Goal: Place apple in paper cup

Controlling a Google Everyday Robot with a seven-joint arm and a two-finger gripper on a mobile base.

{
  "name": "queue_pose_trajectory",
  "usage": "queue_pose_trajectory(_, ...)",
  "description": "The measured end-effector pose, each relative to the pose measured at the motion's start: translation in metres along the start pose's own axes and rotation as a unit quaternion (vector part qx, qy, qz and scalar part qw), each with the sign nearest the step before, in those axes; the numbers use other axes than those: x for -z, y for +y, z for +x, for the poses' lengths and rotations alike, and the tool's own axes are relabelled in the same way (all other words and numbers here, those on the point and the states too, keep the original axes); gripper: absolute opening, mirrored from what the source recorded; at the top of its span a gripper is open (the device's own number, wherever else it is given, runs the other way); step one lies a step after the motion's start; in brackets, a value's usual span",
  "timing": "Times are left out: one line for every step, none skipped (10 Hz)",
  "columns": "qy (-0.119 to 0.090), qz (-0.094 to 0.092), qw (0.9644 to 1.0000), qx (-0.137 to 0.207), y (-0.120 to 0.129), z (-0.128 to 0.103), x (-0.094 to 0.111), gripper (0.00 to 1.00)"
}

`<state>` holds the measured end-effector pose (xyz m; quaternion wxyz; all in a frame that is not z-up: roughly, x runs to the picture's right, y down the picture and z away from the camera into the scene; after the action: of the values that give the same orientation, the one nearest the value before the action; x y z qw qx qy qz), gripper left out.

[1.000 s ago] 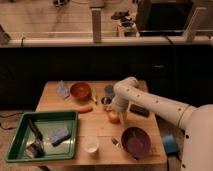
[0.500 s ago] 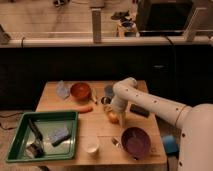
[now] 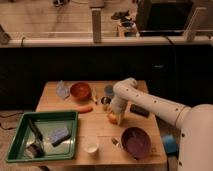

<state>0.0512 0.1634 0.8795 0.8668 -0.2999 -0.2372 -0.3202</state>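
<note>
the hand is lowered onto the apple mid-worktop, which is largely hidden; whether it is gripped cannot be told. the paper cup stands near the front edge.

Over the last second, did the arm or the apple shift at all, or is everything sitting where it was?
Only the gripper's fingers have begun closing around the apple. The gripper is still down at the apple in the middle of the table, with the apple in the same spot. The paper cup, purple bowl, orange bowl, carrot and green tray also stayed put.
</note>
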Motion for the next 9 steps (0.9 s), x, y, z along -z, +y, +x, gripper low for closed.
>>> queue_pose_trajectory(-0.001,0.001,1.0000,0.004,0.002,-0.002,0.005,0.35)
queue_pose_trajectory(-0.001,0.003,1.0000,0.007,0.001,-0.004,0.009,0.30)
queue_pose_trajectory(0.002,0.007,0.9999,0.015,0.000,-0.009,0.019,0.21)
queue_pose_trajectory(0.003,0.014,0.9996,0.026,-0.004,-0.016,0.033,0.19)
queue_pose_trajectory(0.004,0.022,0.9991,0.038,-0.006,-0.023,0.048,0.21)
queue_pose_trajectory(0.004,0.025,0.9985,0.049,-0.007,-0.029,0.061,0.19)
queue_pose_trajectory(0.003,0.028,0.9971,0.071,-0.011,-0.041,0.077,0.17)
queue_pose_trajectory(0.002,0.031,0.9949,0.096,-0.015,-0.055,0.092,0.18)
queue_pose_trajectory(0.002,0.030,0.9949,0.096,-0.013,-0.054,0.091,0.18)
